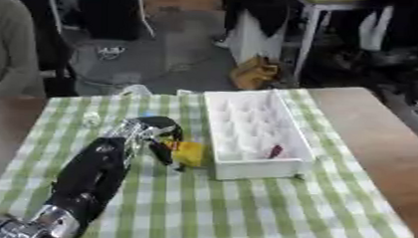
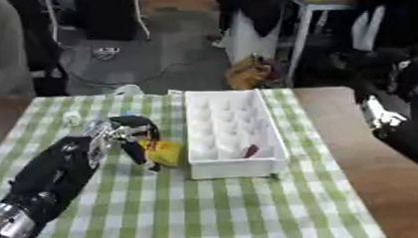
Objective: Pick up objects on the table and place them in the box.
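1. Left eye view: the left robot hand [image 1: 162, 134] reaches across a bench [image 1: 368, 141] spread with a green-and-white checked cloth [image 1: 244, 207]. Its fingers are curled around a yellow object [image 1: 189, 153], which lies on the cloth just beside the left wall of a white box [image 1: 251, 130]. A small dark red item [image 1: 275, 151] lies inside the box near its near-right corner.

2. Right eye view: the same hold shows, the yellow object close against the box's near-left corner. The right robot hand [image 2: 383, 116] hangs over the bare wood at the right edge, well apart from the box; whether its fingers are apart or together cannot be told.
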You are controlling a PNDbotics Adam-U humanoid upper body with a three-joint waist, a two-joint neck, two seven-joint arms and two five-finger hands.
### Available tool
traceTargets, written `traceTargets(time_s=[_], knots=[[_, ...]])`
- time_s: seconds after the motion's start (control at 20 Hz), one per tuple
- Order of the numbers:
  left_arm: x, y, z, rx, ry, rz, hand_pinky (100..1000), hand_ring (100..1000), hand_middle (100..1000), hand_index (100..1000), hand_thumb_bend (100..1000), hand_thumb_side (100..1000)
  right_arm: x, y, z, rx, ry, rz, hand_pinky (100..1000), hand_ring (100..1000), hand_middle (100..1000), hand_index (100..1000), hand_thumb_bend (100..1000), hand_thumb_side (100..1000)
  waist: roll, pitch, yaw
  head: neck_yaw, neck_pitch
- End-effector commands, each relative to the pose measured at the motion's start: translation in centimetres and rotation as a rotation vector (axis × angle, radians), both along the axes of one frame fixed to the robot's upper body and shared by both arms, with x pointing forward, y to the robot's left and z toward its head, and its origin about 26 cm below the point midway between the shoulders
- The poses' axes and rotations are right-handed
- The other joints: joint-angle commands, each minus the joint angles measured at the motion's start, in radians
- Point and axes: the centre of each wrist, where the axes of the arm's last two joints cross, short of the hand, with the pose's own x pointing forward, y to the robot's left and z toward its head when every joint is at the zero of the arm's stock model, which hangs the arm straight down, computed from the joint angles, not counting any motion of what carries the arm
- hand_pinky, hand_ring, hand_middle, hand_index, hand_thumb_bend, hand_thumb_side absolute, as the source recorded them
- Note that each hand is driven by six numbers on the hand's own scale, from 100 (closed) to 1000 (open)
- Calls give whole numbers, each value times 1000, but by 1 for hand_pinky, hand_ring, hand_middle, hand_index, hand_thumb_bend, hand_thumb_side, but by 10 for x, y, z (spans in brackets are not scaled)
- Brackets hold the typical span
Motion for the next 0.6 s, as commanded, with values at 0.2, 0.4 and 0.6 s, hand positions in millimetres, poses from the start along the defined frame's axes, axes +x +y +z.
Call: traceTargets(time_s=[0.2, 0.4, 0.6], knots=[[6, 3, 13, -14, -47, 12, 797, 821, 747, 823, 651, 380, 0, 0, 10, -8, -31, 6, 739, 777, 781, 953, 244, 539, -4, 20, -5, 2, -18], [8, 4, 16, -17, -24, 19, 800, 822, 750, 825, 610, 362, 1, 0, 11, -12, -36, 8, 739, 776, 780, 954, 242, 540, 6, 32, -11, 4, -23], [9, 6, 19, -29, 3, 27, 797, 813, 740, 822, 609, 360, 1, 0, 13, -14, -42, 9, 738, 776, 779, 954, 242, 540, 13, 45, -17, 6, -29]])
